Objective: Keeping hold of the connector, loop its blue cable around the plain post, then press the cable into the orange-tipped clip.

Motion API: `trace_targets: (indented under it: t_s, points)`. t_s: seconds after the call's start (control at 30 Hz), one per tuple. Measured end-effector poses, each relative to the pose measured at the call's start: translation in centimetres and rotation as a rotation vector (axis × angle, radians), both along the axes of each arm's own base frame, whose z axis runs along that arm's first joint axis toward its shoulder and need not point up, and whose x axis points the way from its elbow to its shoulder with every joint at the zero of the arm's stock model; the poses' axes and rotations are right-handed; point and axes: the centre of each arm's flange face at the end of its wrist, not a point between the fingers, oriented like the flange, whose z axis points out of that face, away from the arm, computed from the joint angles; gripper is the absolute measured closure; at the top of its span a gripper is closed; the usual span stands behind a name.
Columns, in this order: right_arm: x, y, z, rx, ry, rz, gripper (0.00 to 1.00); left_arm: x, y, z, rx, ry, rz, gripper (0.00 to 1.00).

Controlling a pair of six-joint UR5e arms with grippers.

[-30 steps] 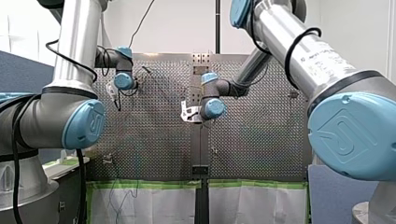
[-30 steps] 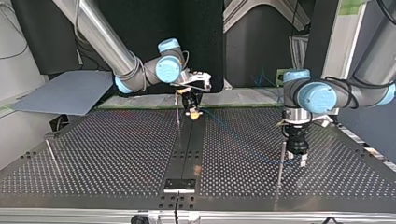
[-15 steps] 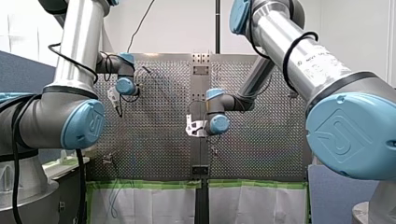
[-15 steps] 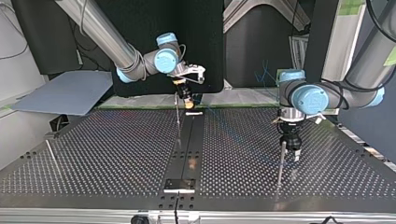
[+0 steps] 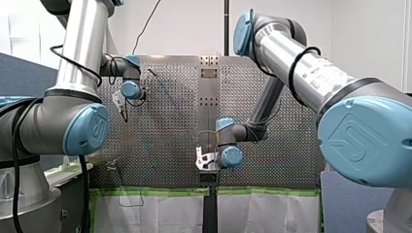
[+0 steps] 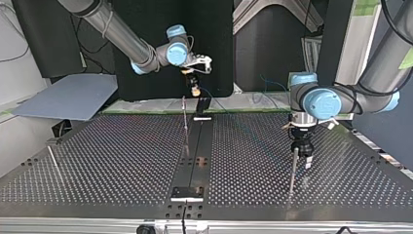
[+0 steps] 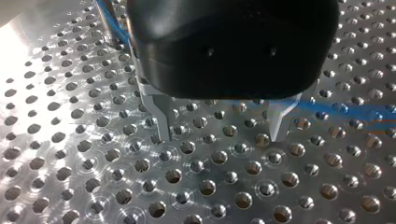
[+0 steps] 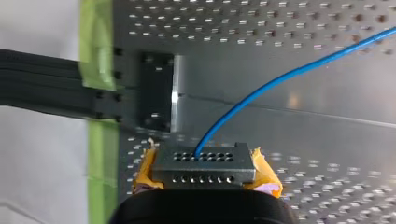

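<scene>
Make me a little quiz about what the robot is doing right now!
1. True or false: my right hand holds the connector.
2. What colour is the cable? A red, B blue, C green.
3. Fill the gap: my left hand is ___, with nothing between its fingers.
Key: 1 true; 2 B; 3 open.

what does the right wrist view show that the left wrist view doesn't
Only the right wrist view: the connector clamped in my right gripper, between its yellow pads, plus green tape along the edge of the table. Only the left wrist view: my left gripper, its metal fingers open with nothing between them. Both: the blue cable and the perforated table.
</scene>
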Motion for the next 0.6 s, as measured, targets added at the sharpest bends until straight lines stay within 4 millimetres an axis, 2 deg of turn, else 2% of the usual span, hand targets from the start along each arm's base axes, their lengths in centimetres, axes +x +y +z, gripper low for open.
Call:
trace_targets:
  t_s: [0.33, 0.6]
  points:
    - [-1.3, 0.0, -5.4, 0.026, -0.004, -0.059, 1.0, 0.0, 0.0, 0.0, 0.0, 0.0, 0.001, 0.0]
    - [-3.2, -0.2, -10.2, 0.055, -0.02, -0.127, 1.0, 0.0, 0.0, 0.0, 0.001, -0.001, 0.001, 0.0]
